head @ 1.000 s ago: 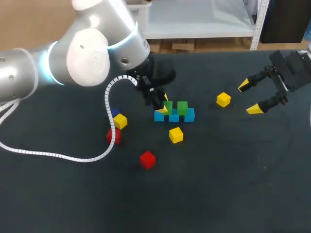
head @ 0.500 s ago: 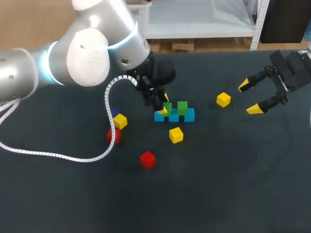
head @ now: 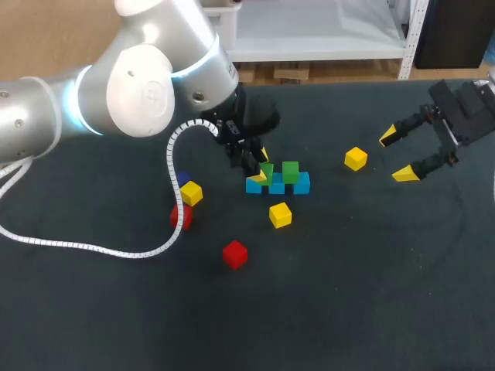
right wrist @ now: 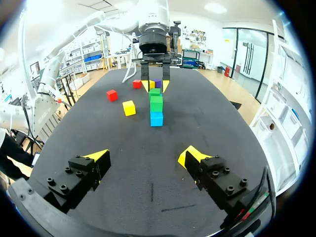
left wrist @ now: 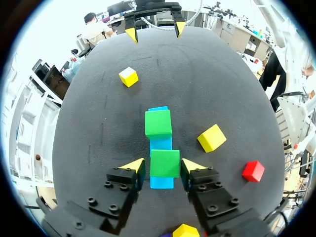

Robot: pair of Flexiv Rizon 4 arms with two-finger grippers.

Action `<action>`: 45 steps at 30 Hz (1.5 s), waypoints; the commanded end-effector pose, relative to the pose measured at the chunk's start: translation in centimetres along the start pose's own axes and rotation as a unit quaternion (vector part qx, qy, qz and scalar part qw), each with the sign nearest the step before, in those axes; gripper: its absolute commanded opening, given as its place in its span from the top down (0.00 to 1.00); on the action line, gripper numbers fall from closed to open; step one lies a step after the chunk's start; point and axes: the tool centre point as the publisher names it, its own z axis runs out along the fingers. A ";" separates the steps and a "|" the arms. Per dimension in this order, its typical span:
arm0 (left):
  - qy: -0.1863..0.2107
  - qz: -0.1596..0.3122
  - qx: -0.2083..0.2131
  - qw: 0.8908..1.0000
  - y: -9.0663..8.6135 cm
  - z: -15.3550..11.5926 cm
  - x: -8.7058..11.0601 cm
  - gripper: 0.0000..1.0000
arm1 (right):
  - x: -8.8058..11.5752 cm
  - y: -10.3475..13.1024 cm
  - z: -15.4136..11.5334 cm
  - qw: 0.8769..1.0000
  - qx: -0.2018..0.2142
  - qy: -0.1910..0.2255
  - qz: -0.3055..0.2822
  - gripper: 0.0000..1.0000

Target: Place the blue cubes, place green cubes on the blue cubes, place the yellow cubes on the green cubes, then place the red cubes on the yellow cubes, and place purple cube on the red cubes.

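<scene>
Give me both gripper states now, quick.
Left gripper: straddles a green cube on the blue cubes; whether it grips cannot be told.
Right gripper: open, empty.

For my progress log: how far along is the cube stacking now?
Done: the blue cubes lie in a row and two green cubes sit on them. In hand: the left gripper is at one green cube. Left: three yellow cubes, two red cubes and the purple cube lie loose on the table; the right gripper hangs open, apart.
</scene>
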 end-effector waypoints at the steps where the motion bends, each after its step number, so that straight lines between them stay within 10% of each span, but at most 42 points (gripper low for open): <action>1: 0.000 0.001 0.003 1.000 0.4 0.1 0.0 0.55 | 0.0 0.0 0.0 1.000 0.000 -0.001 0.000 0.00; 37: 0.001 -0.003 0.006 1.000 1.0 0.3 0.0 0.51 | 0.0 0.0 0.0 1.000 0.000 -0.001 0.000 0.00; 40: 0.001 -0.002 0.009 1.000 1.0 0.4 0.0 0.01 | 0.0 0.0 0.0 1.000 0.000 -0.001 0.000 0.00; 45: 0.000 -0.004 0.013 1.000 1.0 0.3 0.0 0.00 | 0.0 0.0 0.0 1.000 0.000 -0.001 0.000 0.00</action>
